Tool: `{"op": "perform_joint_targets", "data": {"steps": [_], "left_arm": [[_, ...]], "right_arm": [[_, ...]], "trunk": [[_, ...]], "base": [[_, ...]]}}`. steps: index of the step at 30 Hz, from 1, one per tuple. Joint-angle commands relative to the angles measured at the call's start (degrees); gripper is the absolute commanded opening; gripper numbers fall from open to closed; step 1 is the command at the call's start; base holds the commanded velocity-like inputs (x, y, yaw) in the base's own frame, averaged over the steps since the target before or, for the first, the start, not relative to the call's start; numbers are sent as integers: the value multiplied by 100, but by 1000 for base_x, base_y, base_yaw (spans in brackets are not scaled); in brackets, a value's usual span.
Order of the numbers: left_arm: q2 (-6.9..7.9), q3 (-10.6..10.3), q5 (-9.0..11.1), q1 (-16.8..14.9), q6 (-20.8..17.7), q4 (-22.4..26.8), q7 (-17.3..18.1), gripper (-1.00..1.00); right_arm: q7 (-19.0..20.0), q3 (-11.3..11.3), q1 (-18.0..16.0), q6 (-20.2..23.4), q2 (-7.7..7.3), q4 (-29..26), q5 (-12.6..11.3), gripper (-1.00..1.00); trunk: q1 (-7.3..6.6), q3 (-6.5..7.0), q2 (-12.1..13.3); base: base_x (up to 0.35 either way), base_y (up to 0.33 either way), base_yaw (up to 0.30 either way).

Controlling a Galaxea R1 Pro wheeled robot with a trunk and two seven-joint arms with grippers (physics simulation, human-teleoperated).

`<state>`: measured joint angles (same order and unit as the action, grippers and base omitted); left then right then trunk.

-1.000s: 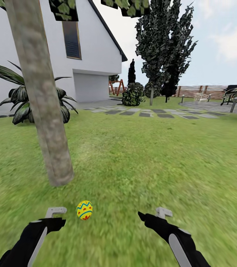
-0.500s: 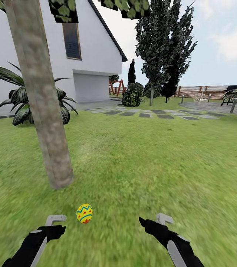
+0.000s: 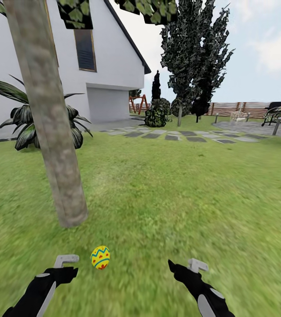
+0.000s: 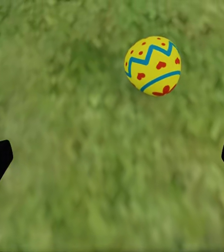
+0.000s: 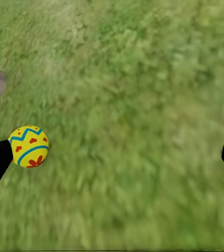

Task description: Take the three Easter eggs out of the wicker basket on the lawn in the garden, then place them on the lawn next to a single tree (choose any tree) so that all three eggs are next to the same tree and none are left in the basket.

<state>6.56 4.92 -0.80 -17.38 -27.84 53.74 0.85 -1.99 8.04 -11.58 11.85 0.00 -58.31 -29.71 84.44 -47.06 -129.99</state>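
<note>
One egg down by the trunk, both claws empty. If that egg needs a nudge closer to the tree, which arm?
Left, probably. The left claw hangs open right beside the Easter egg lying on the lawn near the tree. The right claw, also open, is farther away across bare grass.

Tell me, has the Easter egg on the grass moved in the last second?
No. The Easter egg keeps its spot near the base of the tree trunk; the whole view slid slightly.
</note>
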Motion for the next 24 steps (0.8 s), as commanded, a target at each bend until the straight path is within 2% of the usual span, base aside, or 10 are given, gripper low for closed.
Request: {"op": "perform_joint_targets", "data": {"steps": [1,11,24], "left_arm": [[0,4,-10,-2,-28,8,8,100],[37,10,-14,-2,106,-69,-4,100],[3,-9,-10,-2,129,-78,4,100]], "right_arm": [[-21,3,-2,6,1,45,-41,100],[-59,-37,-10,-59,5,877,-91,100],[-56,-47,-11,-383,-13,1130,-56,100]], "trunk": [[-24,12,39],[-243,192,440],[-529,425,961]], "base": [[0,0,0],[0,0,0],[0,0,0]]}}
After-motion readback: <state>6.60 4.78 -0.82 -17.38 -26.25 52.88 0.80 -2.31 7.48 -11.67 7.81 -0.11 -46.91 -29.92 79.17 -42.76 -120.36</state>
